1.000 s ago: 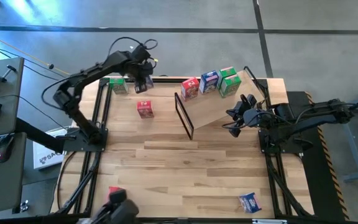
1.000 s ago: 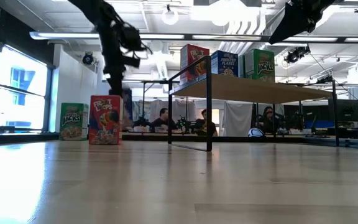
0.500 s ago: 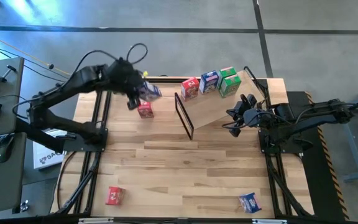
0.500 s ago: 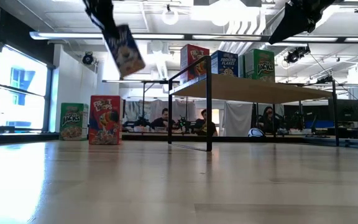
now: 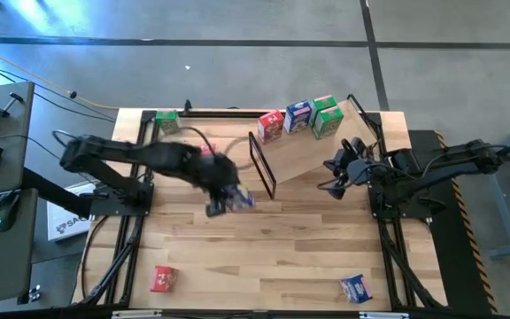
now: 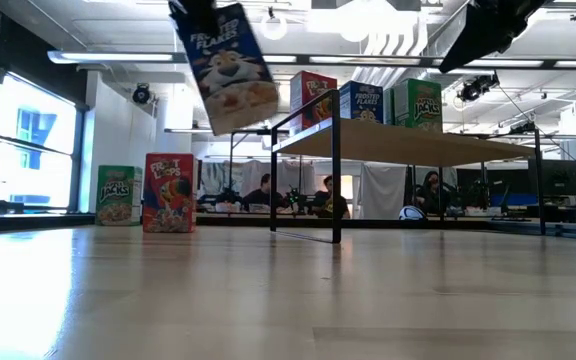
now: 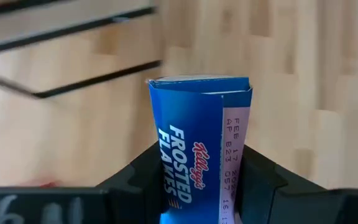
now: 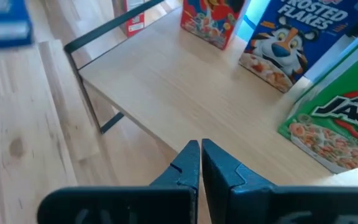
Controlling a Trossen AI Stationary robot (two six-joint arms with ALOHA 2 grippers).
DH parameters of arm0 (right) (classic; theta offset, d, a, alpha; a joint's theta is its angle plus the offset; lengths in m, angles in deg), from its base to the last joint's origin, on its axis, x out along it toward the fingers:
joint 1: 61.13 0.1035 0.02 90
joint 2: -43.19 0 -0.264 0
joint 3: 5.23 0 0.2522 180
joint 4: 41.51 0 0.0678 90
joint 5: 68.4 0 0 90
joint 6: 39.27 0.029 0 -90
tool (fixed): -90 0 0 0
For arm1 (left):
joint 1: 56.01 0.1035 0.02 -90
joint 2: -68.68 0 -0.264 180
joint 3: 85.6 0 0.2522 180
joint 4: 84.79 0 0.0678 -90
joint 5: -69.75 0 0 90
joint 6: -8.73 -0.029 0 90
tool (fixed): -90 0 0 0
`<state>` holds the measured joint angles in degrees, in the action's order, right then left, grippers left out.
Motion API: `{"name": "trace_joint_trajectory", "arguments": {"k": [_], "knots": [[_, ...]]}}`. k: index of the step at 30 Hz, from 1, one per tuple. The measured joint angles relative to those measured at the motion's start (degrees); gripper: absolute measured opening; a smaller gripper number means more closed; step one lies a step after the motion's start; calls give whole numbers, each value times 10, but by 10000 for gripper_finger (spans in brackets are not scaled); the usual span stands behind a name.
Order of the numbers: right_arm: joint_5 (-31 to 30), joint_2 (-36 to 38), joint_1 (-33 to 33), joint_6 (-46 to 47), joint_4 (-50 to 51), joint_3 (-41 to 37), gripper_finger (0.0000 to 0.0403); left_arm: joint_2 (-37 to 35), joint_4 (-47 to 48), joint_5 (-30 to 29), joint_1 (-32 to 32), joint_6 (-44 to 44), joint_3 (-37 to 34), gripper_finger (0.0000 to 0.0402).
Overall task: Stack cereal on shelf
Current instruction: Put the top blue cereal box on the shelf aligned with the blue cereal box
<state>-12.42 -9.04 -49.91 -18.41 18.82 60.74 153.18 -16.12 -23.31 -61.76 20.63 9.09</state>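
Observation:
My left gripper [image 5: 222, 202] hangs over the middle of the table, just near-left of the shelf's black frame end [image 5: 263, 166], shut on a blue Frosted Flakes box [image 5: 240, 200], which is high in the low view [image 6: 230, 65]. The light plywood shelf [image 5: 306, 152] carries a red box [image 5: 271, 125], a blue box [image 5: 299, 114] and two green boxes [image 5: 327, 118], standing on their bases along its far edge. My right gripper [image 5: 335, 180] is shut and hovers above the shelf's right end, touching nothing [image 8: 200, 163]. My left gripper pinches the blue box between its two fingers [image 7: 140, 180] at the box's upper end [image 7: 194, 186], coming from above. The box is lifted clear of the table, hangs below the fingers and is tilted [image 6: 230, 65].
A green box [image 5: 167, 118] stands at the table's far-left corner, with a red box [image 6: 169, 192] beside it in the low view. Another red box [image 5: 163, 278] lies near the left near edge, a blue one [image 5: 355, 287] near the right near edge. People sit beyond the table.
My left gripper has carried the blue box from the far-left part of the table toward the near edge and to the right, ending close to the shelf's black frame end. The box stayed lifted and tipped more during the move.

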Motion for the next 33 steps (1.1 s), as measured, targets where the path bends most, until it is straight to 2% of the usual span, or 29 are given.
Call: {"name": "trace_joint_trajectory", "arguments": {"k": [5,12,18,33], "knots": [[-15,0,24,7,-4,0,0,81,-7,18,-25,31,48,136],[-28,0,51,15,-5,0,0,186,0,34,-43,15,148,136],[-31,0,66,16,-6,0,0,257,3,47,-43,11,205,136],[-32,0,73,17,-13,0,0,304,-24,70,-44,14,222,138]]}}
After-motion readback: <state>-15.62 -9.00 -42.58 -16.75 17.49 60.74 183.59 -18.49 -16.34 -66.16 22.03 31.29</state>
